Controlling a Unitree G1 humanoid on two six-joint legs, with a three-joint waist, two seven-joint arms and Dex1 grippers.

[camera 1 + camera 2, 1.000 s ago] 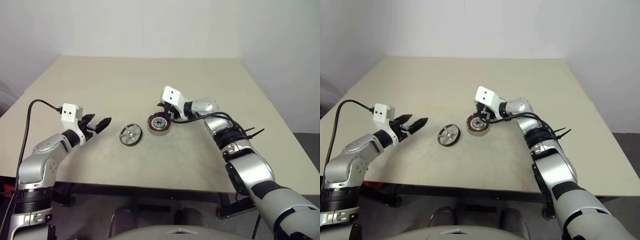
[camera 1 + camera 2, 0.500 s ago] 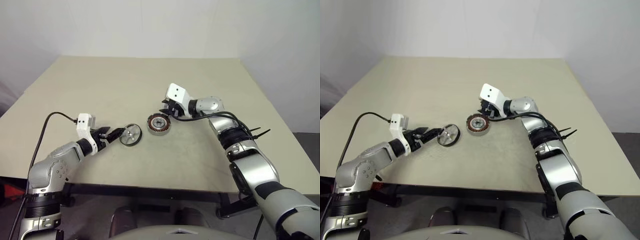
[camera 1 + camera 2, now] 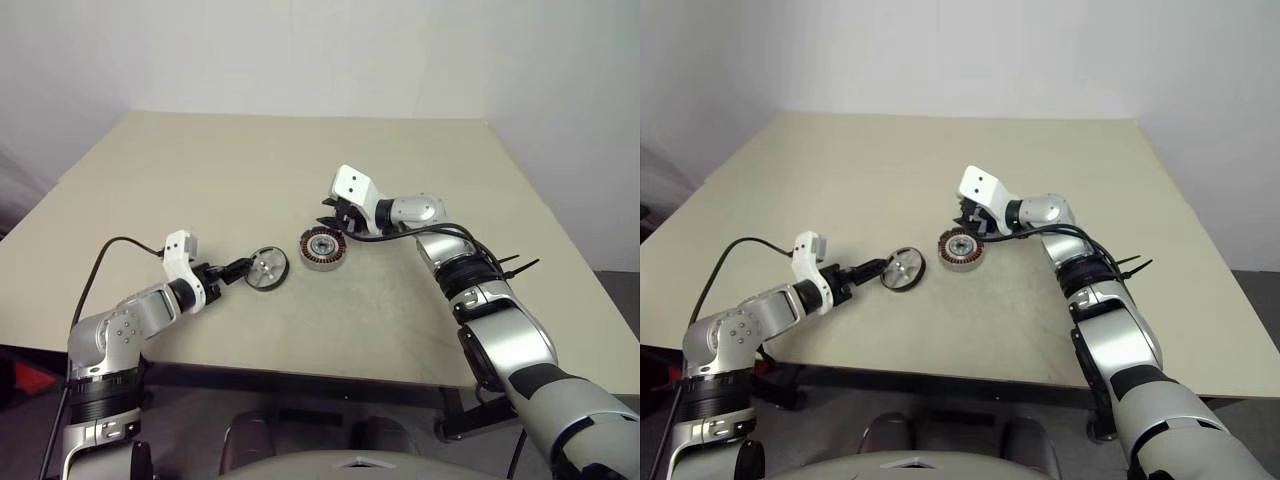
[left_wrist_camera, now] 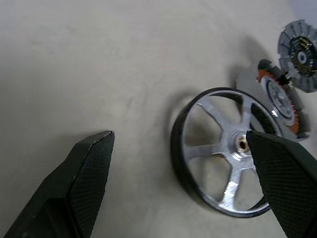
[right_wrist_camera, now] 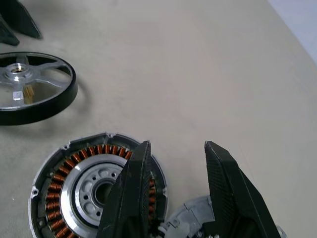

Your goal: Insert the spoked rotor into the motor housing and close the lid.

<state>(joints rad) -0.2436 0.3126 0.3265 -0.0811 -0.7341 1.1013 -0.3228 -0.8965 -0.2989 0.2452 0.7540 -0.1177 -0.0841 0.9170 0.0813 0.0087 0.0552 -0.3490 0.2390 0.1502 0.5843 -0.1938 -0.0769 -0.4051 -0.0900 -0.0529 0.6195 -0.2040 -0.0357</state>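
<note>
Left gripper [image 3: 238,268], jaws released wide, flanks the spoked rotor [image 3: 268,268] lying uninserted on the table [image 3: 200,180] beside the copper-wound motor housing [image 3: 323,248]; right gripper [image 5: 177,145] apparently grasps the grey lid [image 5: 195,218], neither step done.

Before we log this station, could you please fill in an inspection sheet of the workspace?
Surface: beige table, bare apart from the parts.
Job's things: spoked rotor lies tilted beside the motor housing, not inserted; copper windings show in the housing; the grey lid is off.
Clutter: nothing seen.
Grippers: left gripper open, at the rotor's rim; right gripper appears to hold the lid beside the housing.
Cables: black cable loops from the left wrist; black cable runs along the right forearm.
Surroundings: white walls.
</note>
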